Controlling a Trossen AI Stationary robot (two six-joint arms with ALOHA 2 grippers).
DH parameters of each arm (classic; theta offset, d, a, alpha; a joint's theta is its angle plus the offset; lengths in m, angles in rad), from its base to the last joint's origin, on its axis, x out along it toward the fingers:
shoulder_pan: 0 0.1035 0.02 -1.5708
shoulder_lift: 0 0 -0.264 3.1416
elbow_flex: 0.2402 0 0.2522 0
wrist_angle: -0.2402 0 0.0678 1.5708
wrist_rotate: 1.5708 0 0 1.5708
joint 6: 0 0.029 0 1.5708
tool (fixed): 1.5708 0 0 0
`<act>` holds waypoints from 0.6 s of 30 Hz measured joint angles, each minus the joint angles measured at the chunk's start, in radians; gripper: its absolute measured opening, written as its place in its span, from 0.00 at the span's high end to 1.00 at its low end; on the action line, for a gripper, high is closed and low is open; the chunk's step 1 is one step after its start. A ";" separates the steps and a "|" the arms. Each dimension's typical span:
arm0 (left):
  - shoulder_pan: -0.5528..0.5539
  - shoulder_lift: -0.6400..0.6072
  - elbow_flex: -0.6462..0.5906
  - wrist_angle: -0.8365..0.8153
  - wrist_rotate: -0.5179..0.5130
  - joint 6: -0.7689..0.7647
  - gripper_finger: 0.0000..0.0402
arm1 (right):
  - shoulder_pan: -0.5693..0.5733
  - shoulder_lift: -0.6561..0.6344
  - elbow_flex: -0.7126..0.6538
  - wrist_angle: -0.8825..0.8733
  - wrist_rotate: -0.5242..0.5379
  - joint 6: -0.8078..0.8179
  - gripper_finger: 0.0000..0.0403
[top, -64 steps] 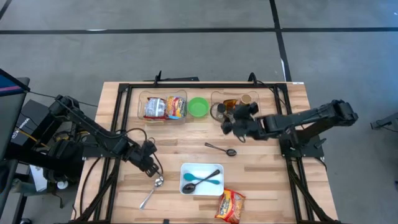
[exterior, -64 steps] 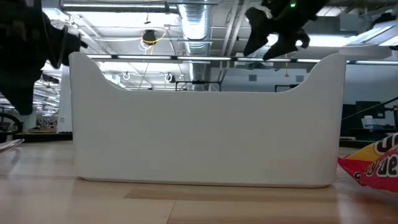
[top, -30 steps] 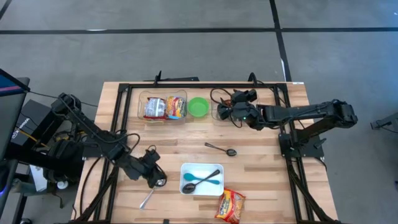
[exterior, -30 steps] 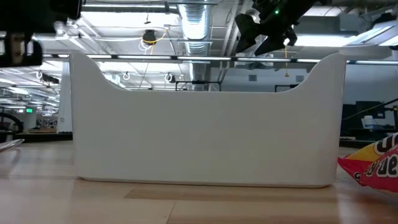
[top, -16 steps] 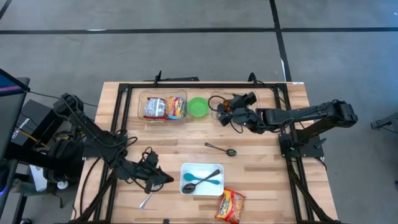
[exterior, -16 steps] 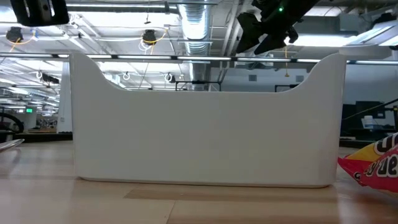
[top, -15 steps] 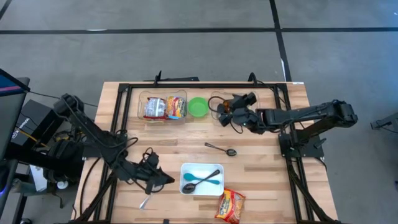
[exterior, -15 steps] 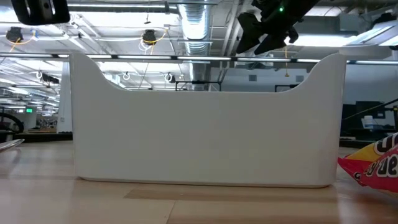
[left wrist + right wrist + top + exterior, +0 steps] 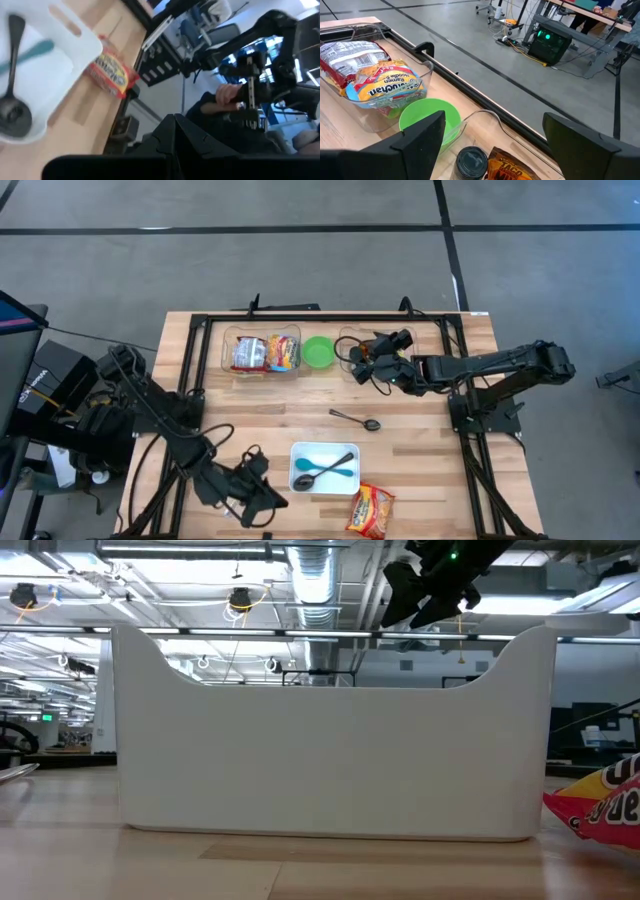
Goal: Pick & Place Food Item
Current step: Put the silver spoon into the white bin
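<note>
Here we see the right gripper [image 9: 368, 366] poised over the clear bin [image 9: 345, 340] at the table's far edge, its fingers [image 9: 420, 134] spread wide and holding nothing. From its wrist view, a brown Taco packet [image 9: 510, 166] lies directly below between the fingers, beside a dark round lid [image 9: 472, 161] and near the green bowl [image 9: 429, 118]. We take this packet for the food item to be picked, though the task names none.

The left gripper [image 9: 262, 500] is held well above the near edge of the table, pressed shut and empty, close to the white tray [image 9: 352, 480] that holds the spoons — waiting, by our reading.

To do the grasp well, we would lower the right gripper straight down so one finger falls on each side of the packet, clear of the lid and the bin wall, then close gently on the crinkly wrapper.

Only one end of the packet shows, so we cannot tell its long axis or heading for sure.
</note>
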 joint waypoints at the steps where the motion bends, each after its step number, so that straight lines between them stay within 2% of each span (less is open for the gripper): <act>1: -0.008 0.004 0.017 -0.036 0.000 -0.022 1.00 | 0.000 0.000 0.000 0.000 0.000 0.000 0.18; 10: -0.026 0.040 0.155 -0.420 0.011 -0.337 1.00 | 0.000 0.000 0.000 0.001 0.000 0.000 0.18; 18: -0.026 0.043 0.166 -0.756 0.113 -0.638 1.00 | 0.000 0.000 0.000 0.000 0.000 0.000 0.18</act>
